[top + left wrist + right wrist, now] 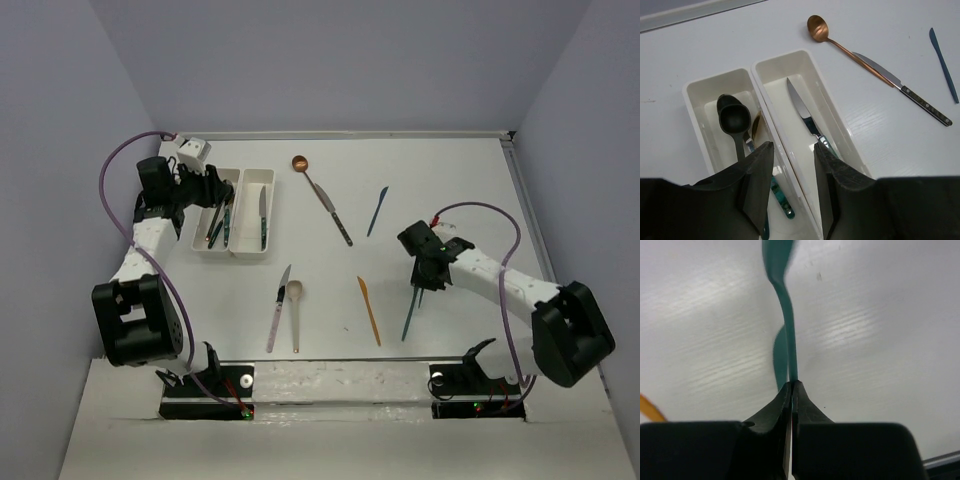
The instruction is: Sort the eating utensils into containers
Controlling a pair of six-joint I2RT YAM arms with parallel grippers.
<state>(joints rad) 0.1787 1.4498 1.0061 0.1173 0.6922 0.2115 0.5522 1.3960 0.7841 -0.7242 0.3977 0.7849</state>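
Right jaws are pinched tight on the slim handle of a teal utensil [786, 310], which runs straight out ahead of them, just above the white desk [450, 170]; its far end is blurred, so knife or spoon cannot be told. A sliver of an orange knife [647, 410] lies on the desk to the left of those jaws.

Left jaws stand partly open with nothing between them, poised above the far half of the left one of two white trays set side by side and touching, the shared wall showing in the gap. The left tray [715, 80] holds a black spoon [733, 117], bowl just ahead of the left finger, a gold spoon [756, 127] close beside it, and a marbled teal handle [782, 202] lying below the gap. The right tray [785, 56] holds a silver knife [802, 110], blade pointing away from the jaws, handle passing behind the right finger.

Farther ahead and to the right of the left jaws, a copper spoon [817, 27] lies on the desk with a dark-handled knife [905, 90] touching its stem, and a blue knife [943, 62] beyond them. Between the two sets of jaws, a pink-handled knife [276, 315] and a beige spoon [295, 300] lie side by side
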